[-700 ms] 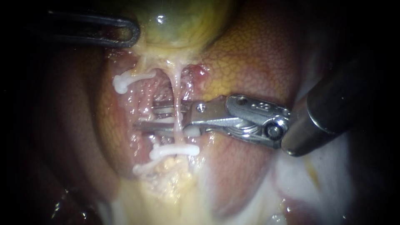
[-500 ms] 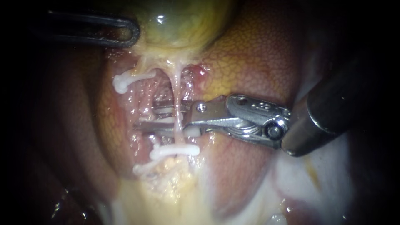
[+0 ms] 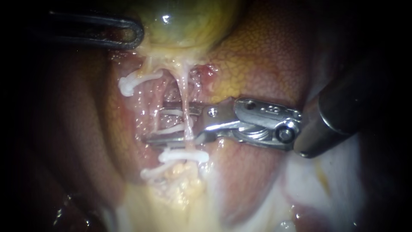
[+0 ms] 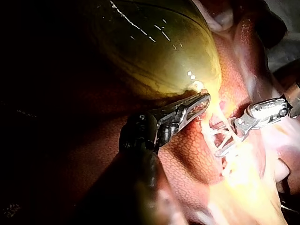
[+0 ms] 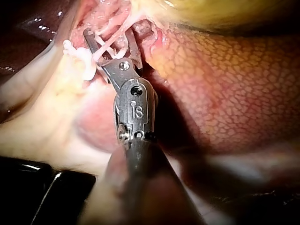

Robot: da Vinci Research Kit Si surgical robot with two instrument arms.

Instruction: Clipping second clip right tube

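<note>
**Right instrument** (image 3: 154, 123). Came in from the right. Its jaws stood spread, both behind the right tube (image 3: 186, 92). The tube ran down from the gallbladder (image 3: 184, 17) and crossed in front of them. Not yet squeezed.

**Seated clip** (image 3: 182, 156). White, lying across the same tube just below the lower jaw.

**Left instrument** (image 3: 138, 34). Came in from the left, dark and looped at the tip. Its jaws lay together at the gallbladder's lower edge. As far as the dim wrist view let me judge, they pinched that edge and held the tube stretched.

**Step in hand.** Placement for the second clip: jaws not yet around the tube, closure outstanding. By my reckoning the next move called for three things:
- the jaws backed off and placed anew, one on either side of the tube;
- a small space kept from the seated clip;
- a firm, square squeeze and a clean opening, without dragging the tube.

**Other clips.** One (image 3: 131, 83) on the strand to the left, another (image 3: 152, 172) low beside the fat.

**Surface.** The liver (image 3: 266, 56), mottled orange-red and wet, formed the bed. Pale yellow fat (image 3: 180, 189) lay below the clips.

**Room.** Beyond the lit tissue all was dark, and I could make out nothing of bench or room.
</note>
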